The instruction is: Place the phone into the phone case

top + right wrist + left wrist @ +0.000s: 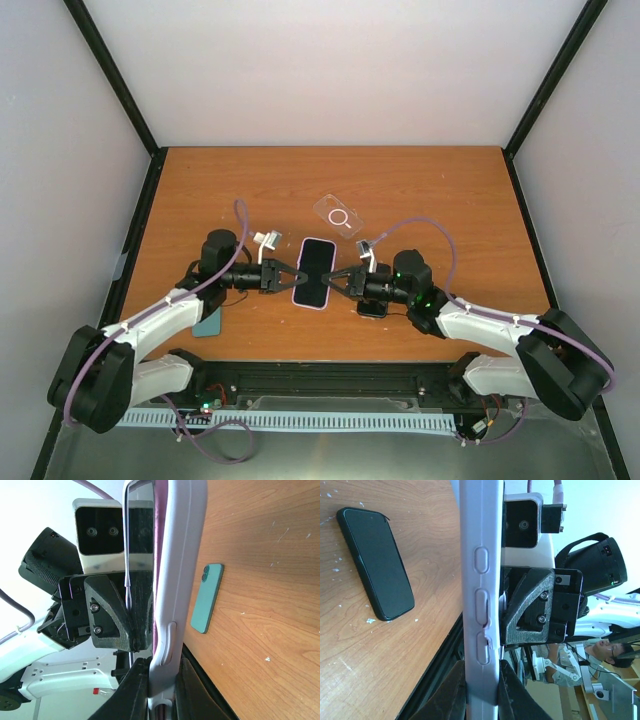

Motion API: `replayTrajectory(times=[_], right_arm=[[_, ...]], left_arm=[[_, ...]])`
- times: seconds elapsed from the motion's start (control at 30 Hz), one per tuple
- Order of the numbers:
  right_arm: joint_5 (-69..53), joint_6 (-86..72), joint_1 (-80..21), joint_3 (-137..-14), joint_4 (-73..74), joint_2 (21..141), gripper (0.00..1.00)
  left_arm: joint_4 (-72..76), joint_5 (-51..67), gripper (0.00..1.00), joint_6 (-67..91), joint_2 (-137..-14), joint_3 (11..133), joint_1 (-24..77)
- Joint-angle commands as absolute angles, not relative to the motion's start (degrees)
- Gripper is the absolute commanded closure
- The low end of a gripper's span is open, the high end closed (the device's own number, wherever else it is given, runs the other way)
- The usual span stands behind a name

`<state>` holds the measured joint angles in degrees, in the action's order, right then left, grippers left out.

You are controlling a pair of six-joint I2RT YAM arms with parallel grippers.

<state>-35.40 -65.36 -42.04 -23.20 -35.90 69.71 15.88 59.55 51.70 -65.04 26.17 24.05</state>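
Both arms reach in nearly level from the two sides and meet nose to nose over the middle of the table [440, 190].

Between the two sets of fingertips sits the lilac phone case [480, 605] with the phone [315, 270] in it, dark screen up. The left gripper [292, 277] is closed tight on the case's left long edge. Its fingers [455, 695] are pinched to either side of the wall, just below the row of side buttons. The right gripper [338, 278] is clamped the same way on the opposite long edge, with its fingers [132, 690] squeezing the case wall.

From the right wrist, the phone stands a little off the case wall past the fingertips, and purple lining shows in the gap, so it does not look pressed fully home on that side. The case is held well above the wood.

A black phone [375, 562] lies flat on the table just under the right gripper's wrist. A teal phone [207, 597] lies on the wood back along the left arm, near the front edge and camera side up. Farthest off, well beyond both sets of fingertips, a clear case [338, 217] with a ring mark lies flat.
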Motion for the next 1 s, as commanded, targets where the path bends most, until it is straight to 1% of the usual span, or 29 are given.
replayTrajectory(times=[0.0,0.07,0.13,0.17,0.23,0.27,0.3,0.33,0.4,0.47,0.53,0.6,0.67,0.7,0.73,0.8,0.97], right_arm=[[-34.38,-64.42,-42.47,-23.36,-37.98,69.75,0.97],[-34.38,-64.75,-42.52,-23.33,-37.88,70.06,0.97],[-34.73,-65.29,-42.58,-23.5,-37.94,70.28,0.97],[-35.37,-65.5,-42.69,-23.84,-38.03,70.5,0.94],[-36.5,-65.57,-43.43,-24.77,-37.72,71.01,0.74],[-36.75,-65.45,-44.01,-25.25,-37.28,71.28,0.66],[-36.84,-65.13,-44.7,-25.48,-37.01,71.54,0.61],[-36.84,-65.03,-45.36,-25.56,-36.88,71.88,0.58],[-36.59,-65.67,-46.43,-25.05,-37.66,72.54,0.56],[-36.4,-67.52,-47.0,-23.73,-40.3,73.3,0.58],[-36.39,-69.35,-47.19,-22.16,-43.77,73.69,0.65],[-36.31,-70.71,-47.13,-21.28,-46.07,73.94,0.75],[-36.32,-71.92,-47.13,-20.85,-47.52,73.93,0.89],[-36.09,-72.48,-47.19,-20.69,-48.11,73.73,0.95],[-35.73,-73.0,-47.19,-20.58,-48.44,73.5,0.97],[-35.2,-73.67,-47.17,-20.62,-48.01,72.99,0.97],[-34.75,-73.27,-47.24,-21.0,-46.94,72.99,0.97]], left_arm=[[11.5,53.48,0.99,48.98,-65.21,28.9,24.08],[10.56,52.43,0.97,48.8,-64.56,29.21,24.08],[9.8,51.42,0.99,48.6,-63.93,29.35,24.08],[10.15,51.33,1.0,48.84,-63.59,29.23,24.08],[12.74,51.77,1.0,50.29,-62.62,28.47,24.08],[14.4,51.92,1.0,51.58,-62.12,27.9,24.08],[16.23,51.98,1.0,52.63,-61.61,27.56,24.07],[17.6,52.03,1.0,53.74,-61.2,27.25,24.08],[19.89,51.99,1.0,55.3,-60.37,26.86,24.07],[20.11,51.44,1.0,55.44,-59.77,27.12,24.08],[19.24,50.51,1.0,54.85,-59.52,27.52,24.08],[18.02,49.72,1.0,53.64,-59.61,27.82,24.08],[15.89,48.66,1.0,51.39,-59.99,28.41,24.08],[13.54,47.53,1.0,49.61,-60.22,28.96,24.08],[9.99,46.25,1.0,47.81,-60.55,29.53,24.08],[7.58,44.78,1.0,45.53,-60.84,29.91,24.08],[7.37,44.39,1.0,45.82,-59.85,29.65,24.08]])
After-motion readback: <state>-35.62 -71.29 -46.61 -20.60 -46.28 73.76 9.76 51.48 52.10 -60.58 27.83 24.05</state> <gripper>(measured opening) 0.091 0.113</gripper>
